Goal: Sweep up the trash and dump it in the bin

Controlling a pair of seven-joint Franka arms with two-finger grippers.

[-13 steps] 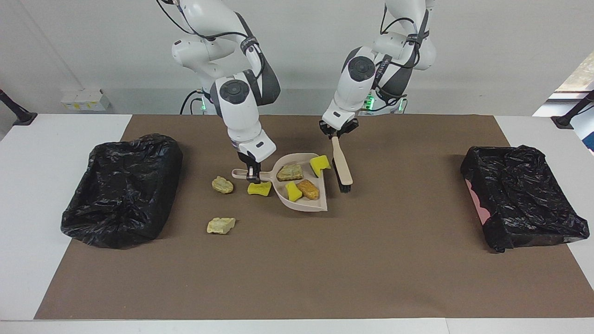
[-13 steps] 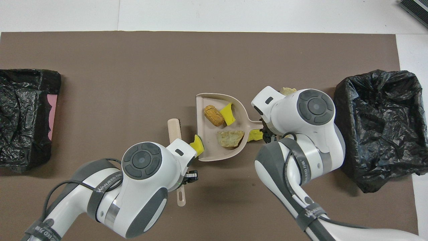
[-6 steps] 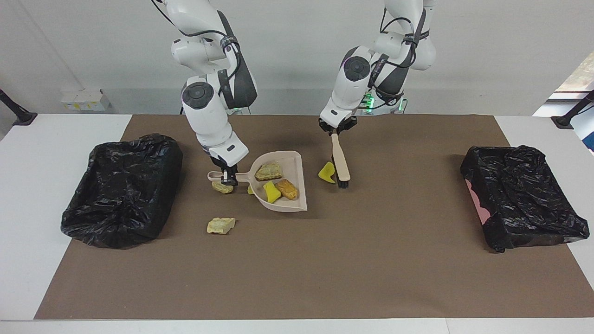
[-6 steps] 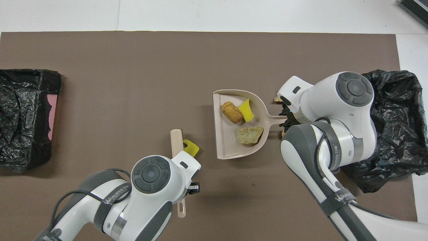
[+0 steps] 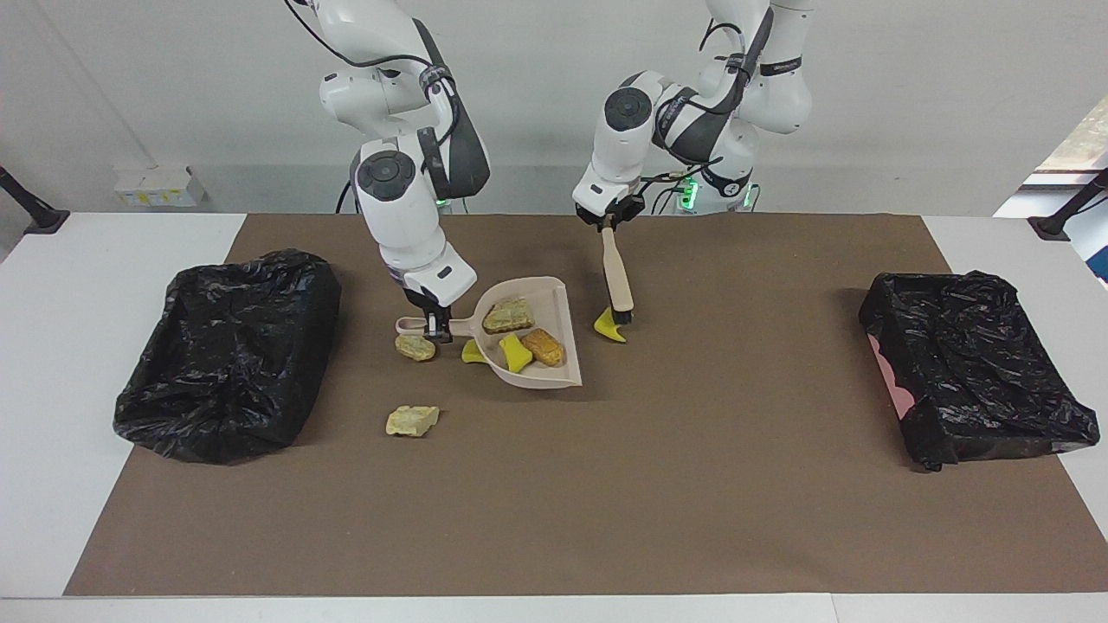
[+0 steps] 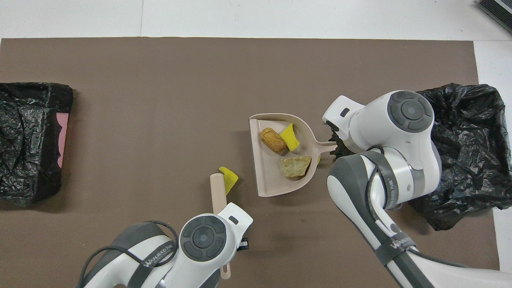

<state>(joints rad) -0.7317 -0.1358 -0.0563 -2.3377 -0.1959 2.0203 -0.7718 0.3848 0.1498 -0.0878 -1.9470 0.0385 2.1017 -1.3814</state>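
My right gripper (image 5: 438,329) is shut on the handle of the beige dustpan (image 5: 567,368). In the pan lie a beige chunk (image 5: 507,317), a yellow sponge piece (image 5: 517,353) and an orange-brown lump (image 5: 543,347). Loose trash on the mat: a yellow scrap (image 5: 472,351) beside the pan, a beige chunk (image 5: 415,347) below the handle, and another beige chunk (image 5: 412,420) farther from the robots. My left gripper (image 5: 608,223) is shut on the handle of the brush (image 5: 618,277), whose head stands by a yellow sponge piece (image 5: 609,326). A black-bagged bin (image 5: 229,350) sits at the right arm's end.
A second black-bagged bin (image 5: 974,363) sits at the left arm's end of the brown mat (image 5: 692,484). In the overhead view the arms cover the left gripper and part of the brush (image 6: 218,192).
The dustpan has moved toward the right arm's end, leaving one yellow sponge piece on the mat. The brush has drawn toward the robots.
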